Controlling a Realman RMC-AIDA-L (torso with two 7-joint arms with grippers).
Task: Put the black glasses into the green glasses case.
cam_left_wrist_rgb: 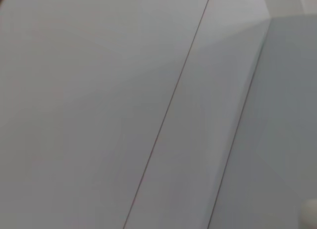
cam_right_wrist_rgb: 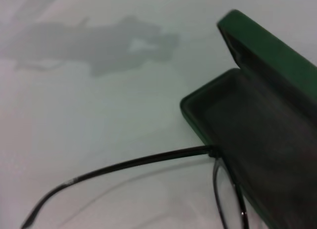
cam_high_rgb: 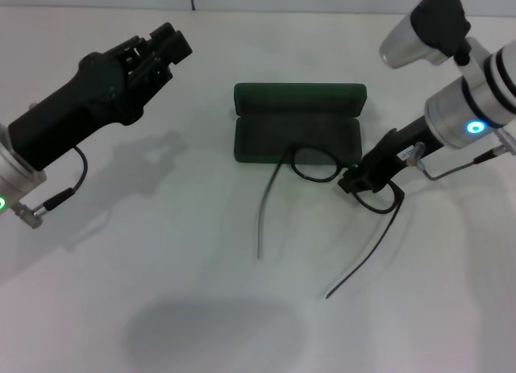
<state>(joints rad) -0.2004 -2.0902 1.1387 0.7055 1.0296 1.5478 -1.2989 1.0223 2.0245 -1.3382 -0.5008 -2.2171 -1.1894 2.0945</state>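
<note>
The right tool [cam_high_rgb: 360,180] is down low over the white surface [cam_high_rgb: 185,308], closing on the black glasses [cam_high_rgb: 355,188] at about the bridge, between the 2 lenses. From the tool, one lens reaches inward and already hangs over the front lip of the green glasses case [cam_high_rgb: 297,130], which lies open just beside the tool with its lid standing up at the far side. The other lens sits right under the tool, still outside the case. Both temple arms are unfolded and trail away from the tool toward the robot, their tips near or on the surface. The right wrist view shows the near temple arm running up to the hinge at the case's rim, and the dark felt lining inside looks bare.

The left tool [cam_high_rgb: 165,44] hangs in the air well off to the far side of the case from the right one, parked, with its fingers apart and nothing in them.

I would say the job is about halfway: glasses only now being grasped beside the case, but not yet inside, and the splayed temples seem likely to catch on the rim
</note>
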